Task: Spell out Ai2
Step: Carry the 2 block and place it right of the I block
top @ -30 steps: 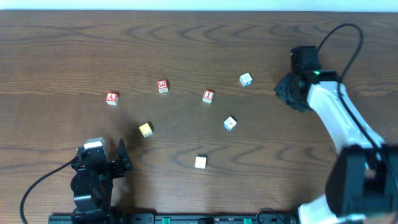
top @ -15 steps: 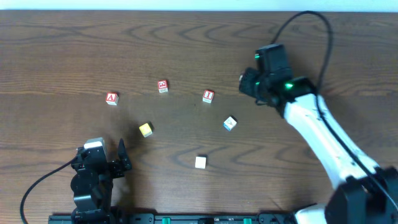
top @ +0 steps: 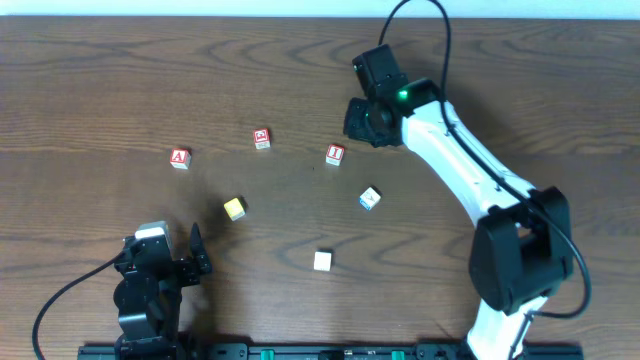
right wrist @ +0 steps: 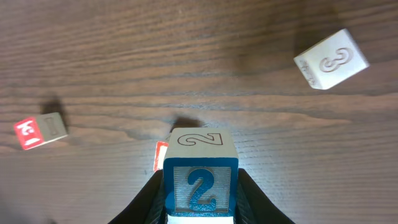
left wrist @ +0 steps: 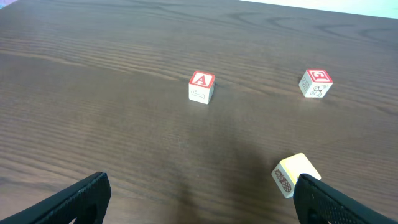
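Note:
My right gripper (top: 362, 118) is shut on the blue "2" block (right wrist: 200, 180), just up and right of the red "I" block (top: 334, 154). In the right wrist view a red edge (right wrist: 160, 155) shows right behind the held block. The red "A" block (top: 179, 158) stands at the left and also shows in the left wrist view (left wrist: 201, 86). My left gripper (top: 190, 262) is open and empty near the front edge, and its right finger shows by the yellow block in the left wrist view (left wrist: 199, 199).
A red-topped block (top: 261, 138) sits between "A" and "I". A yellow block (top: 234, 208) lies by my left gripper's right finger (left wrist: 292, 174). A blue-white block (top: 370, 198) and a white block (top: 322, 261) lie nearer the front. A pale "3" block (right wrist: 331, 59) shows in the right wrist view.
My right arm swung left across the table, closed on the "2" block where it lay at the right, and carried it left toward the "I" block. The left arm has not moved.

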You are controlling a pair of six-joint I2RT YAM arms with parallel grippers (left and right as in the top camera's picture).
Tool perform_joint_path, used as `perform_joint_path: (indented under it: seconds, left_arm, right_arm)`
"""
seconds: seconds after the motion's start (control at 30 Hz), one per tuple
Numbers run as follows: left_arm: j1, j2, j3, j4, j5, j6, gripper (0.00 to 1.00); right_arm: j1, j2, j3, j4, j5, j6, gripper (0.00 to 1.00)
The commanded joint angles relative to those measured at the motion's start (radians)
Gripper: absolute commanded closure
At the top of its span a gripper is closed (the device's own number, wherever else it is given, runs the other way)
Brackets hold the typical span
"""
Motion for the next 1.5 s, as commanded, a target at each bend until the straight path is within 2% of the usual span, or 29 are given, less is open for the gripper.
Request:
perform_joint_path:
  seconds: [0.0, 0.63, 1.47]
  left_arm:
    - [-0.003, -0.006, -0.017, -0.003, -0.004, 0.018, 0.05]
    - [-0.003, -0.006, -0.016, -0.003, -0.004, 0.018, 0.05]
    - [-0.003, -0.006, -0.017, -0.003, -0.004, 0.018, 0.05]
  right_arm:
    - [0.022, 0.050, 0.014, -0.005, 0.019, -0.010, 0.98]
    - [0.037, 0.150, 0.014, -0.012, 0.070, 0.016, 0.98]
    - [0.052, 0.154, 0.014, 0.015, 0.065, -0.021, 0.98]
